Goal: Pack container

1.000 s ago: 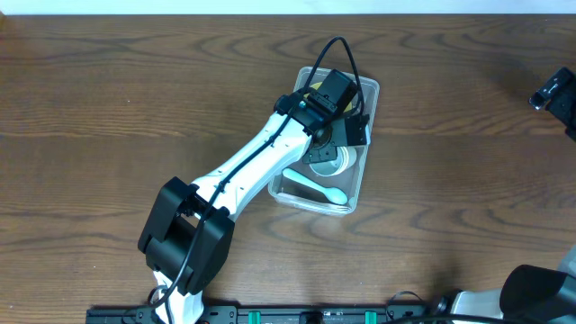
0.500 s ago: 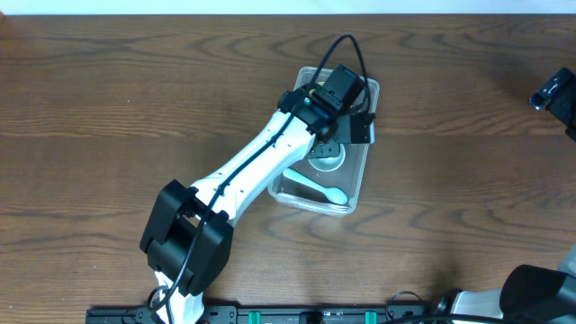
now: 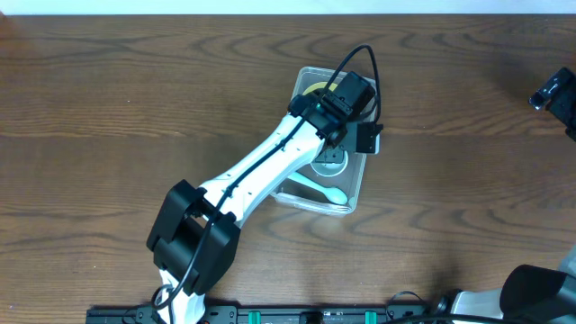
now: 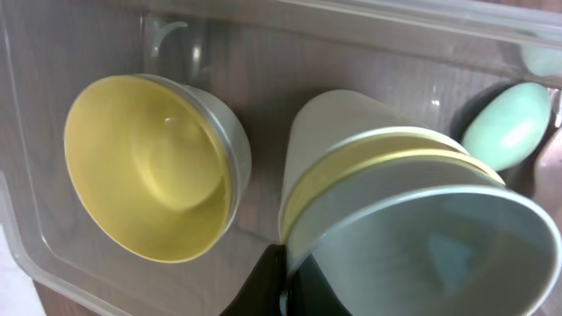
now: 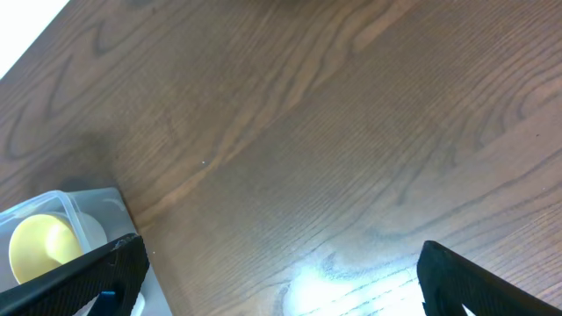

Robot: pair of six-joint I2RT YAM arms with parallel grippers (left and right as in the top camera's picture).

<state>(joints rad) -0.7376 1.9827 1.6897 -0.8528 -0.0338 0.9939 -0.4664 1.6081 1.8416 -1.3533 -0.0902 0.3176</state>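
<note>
The clear container (image 3: 354, 184) lies mid-table. Inside are a yellow bowl (image 3: 314, 89), a nested stack of cups (image 3: 329, 160) and a mint spoon (image 3: 321, 188). My left gripper (image 3: 338, 135) reaches down into the tub. In the left wrist view its black fingers (image 4: 263, 285) are shut on the rim of the tilted cup stack (image 4: 386, 193), with the yellow bowl (image 4: 145, 167) to its left and the spoon (image 4: 507, 123) at the far right. My right gripper (image 5: 290, 290) is open and empty over bare table, right of the container (image 5: 83, 219).
The wooden table (image 3: 108, 117) surrounds the tub. My left arm (image 3: 261, 171) crosses the tub's left side. Part of the right arm (image 3: 556, 92) shows at the right edge. The table's far edge (image 3: 180, 13) meets a white strip.
My left wrist has shifted up and to the right over the container. The spoon and yellow bowl have not moved. The right arm is still.
</note>
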